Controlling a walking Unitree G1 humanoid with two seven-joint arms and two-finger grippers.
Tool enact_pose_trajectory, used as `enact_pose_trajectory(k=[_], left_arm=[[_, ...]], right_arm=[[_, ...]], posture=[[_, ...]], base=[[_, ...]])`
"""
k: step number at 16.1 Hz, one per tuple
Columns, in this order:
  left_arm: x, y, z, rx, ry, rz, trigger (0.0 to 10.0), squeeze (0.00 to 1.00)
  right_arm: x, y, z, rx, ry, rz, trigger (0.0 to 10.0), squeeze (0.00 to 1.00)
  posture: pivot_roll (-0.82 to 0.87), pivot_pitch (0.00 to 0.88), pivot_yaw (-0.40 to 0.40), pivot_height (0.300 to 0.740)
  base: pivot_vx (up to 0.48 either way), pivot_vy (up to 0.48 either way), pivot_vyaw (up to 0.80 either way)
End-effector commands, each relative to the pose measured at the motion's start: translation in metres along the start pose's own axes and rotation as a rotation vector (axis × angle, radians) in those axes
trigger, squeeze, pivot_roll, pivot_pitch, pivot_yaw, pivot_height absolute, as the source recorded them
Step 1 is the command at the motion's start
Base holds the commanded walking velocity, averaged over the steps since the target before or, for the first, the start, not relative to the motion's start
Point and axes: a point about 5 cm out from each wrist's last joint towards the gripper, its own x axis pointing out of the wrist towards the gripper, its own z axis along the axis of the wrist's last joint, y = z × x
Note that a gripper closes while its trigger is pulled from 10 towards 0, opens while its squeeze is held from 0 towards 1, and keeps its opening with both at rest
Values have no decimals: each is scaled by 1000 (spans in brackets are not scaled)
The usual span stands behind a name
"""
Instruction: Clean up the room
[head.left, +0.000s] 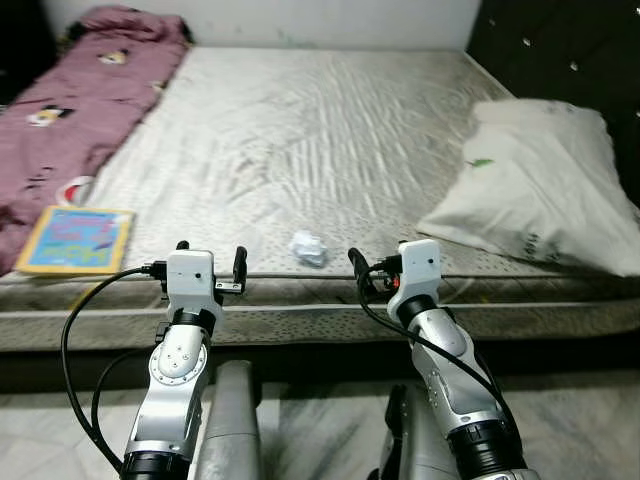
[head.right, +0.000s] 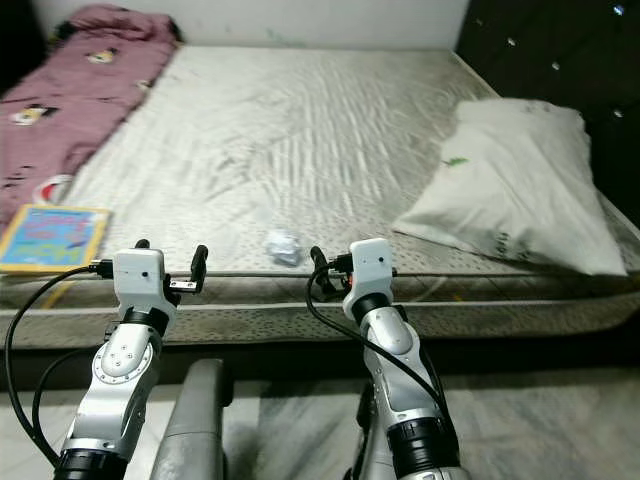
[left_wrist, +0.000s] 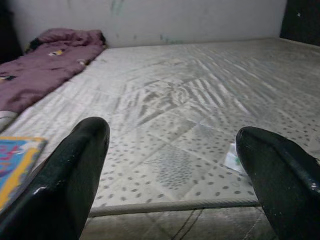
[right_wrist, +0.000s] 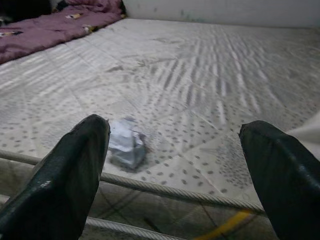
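We stand at the near edge of a bare mattress (head.left: 300, 140), both arms raised in front of us and level with that edge. Our left gripper (head.left: 211, 266) hangs just short of the near edge, left of the middle, and its two black fingers (left_wrist: 70, 180) are spread wide with nothing between them. Our right gripper (head.left: 375, 270) sits at the same height, right of the middle, and its fingers (right_wrist: 70, 170) are also wide apart and hold nothing.

A crumpled ball of paper (head.left: 309, 248) lies on the mattress close to the near edge, about midway along it and between our two grippers. It is nearer the right gripper; in the right wrist view the paper (right_wrist: 126, 144) shows just beside one finger, a little beyond it, not touching it. In the left wrist view only a sliver of it shows past the edge of one finger.

A bright picture book (head.left: 76, 240) lies flat at the near left corner of the mattress, partly over the hem of a purple blanket (head.left: 70, 110) that runs along the left edge up to the far left corner. A white pillow (head.left: 540, 190) rests along the right edge, against a dark padded headboard (head.left: 570, 50). A pale wall (head.left: 300, 20) runs behind the far edge. Below the mattress we see a marbled floor (head.left: 320, 420).
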Motion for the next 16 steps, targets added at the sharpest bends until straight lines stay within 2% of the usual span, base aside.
enact_pose_trajectory(k=[1, 6, 10, 13, 16], left_arm=[[2, 1, 4, 15, -10, 9, 10000, 0], [5, 1, 4, 1, -10, 13, 10000, 0], [6, 1, 5, -8, -12, 2, 10000, 0], [6, -3, 5, -19, -14, -21, 10000, 0], [7, -2, 5, -26, -14, -22, 10000, 0]], right_arm=[[2, 0, 6, -7, -24, 1, 10000, 0], [5, 1, 6, -31, -17, 10, 10000, 0], [6, 7, 9, -66, -38, 51, 10000, 0], [7, 6, 8, -67, -31, 45, 10000, 0], [7, 7, 8, -82, -35, 54, 10000, 0]], posture=[[82, 0, -28, 504], [80, 0, -26, 504], [79, 0, -26, 504], [76, 0, -25, 504], [77, 0, -26, 504]], base=[[0, 0, 0], [0, 0, 0], [0, 0, 794], [0, 0, 0], [0, 0, 735]])
